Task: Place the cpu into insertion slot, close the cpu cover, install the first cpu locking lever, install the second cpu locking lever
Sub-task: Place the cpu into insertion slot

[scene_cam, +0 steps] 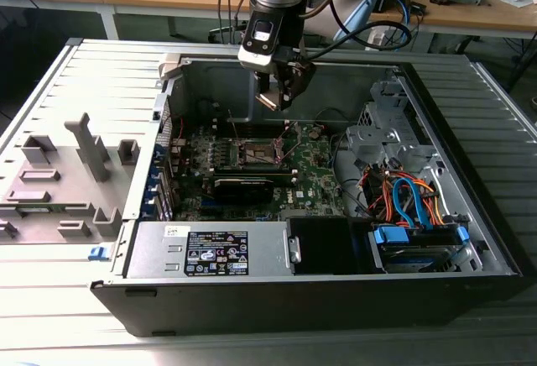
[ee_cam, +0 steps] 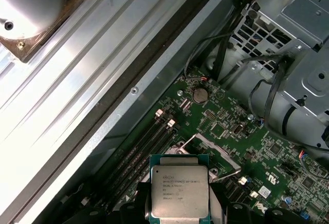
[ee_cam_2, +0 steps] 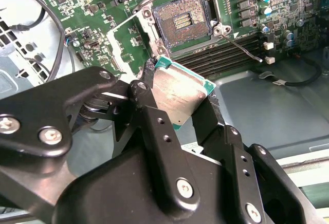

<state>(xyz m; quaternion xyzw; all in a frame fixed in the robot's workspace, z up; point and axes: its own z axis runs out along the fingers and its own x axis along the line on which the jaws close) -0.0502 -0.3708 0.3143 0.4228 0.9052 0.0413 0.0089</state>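
My gripper (ee_cam_2: 180, 88) is shut on the cpu (ee_cam_2: 177, 93), a flat square chip with a silver top and green edge, pinched by two opposite sides between the black fingers (ee_cam_2: 149, 75). The chip hangs above the motherboard, a short way off the insertion slot (ee_cam_2: 180, 21), whose brownish-gold contact field lies uncovered inside its silver rim. In the first wrist view the cpu (ee_cam: 180, 190) shows its printed top, with a silver frame piece (ee_cam: 205, 144) just beyond it; I cannot tell whether that is the cpu cover. A thin locking lever (ee_cam_2: 241, 44) sticks out from one slot corner. In the exterior view the gripper (scene_cam: 281, 93) hovers over the slot (scene_cam: 258, 152).
The open computer case (scene_cam: 470, 215) lies on a ribbed metal table. A power supply (scene_cam: 218, 253) sits at its near side and a drive cage with coloured cables (scene_cam: 411, 202) at the exterior view's right. A long black card (scene_cam: 252, 185) lies just before the slot. Memory slots (ee_cam_2: 226, 49) flank it.
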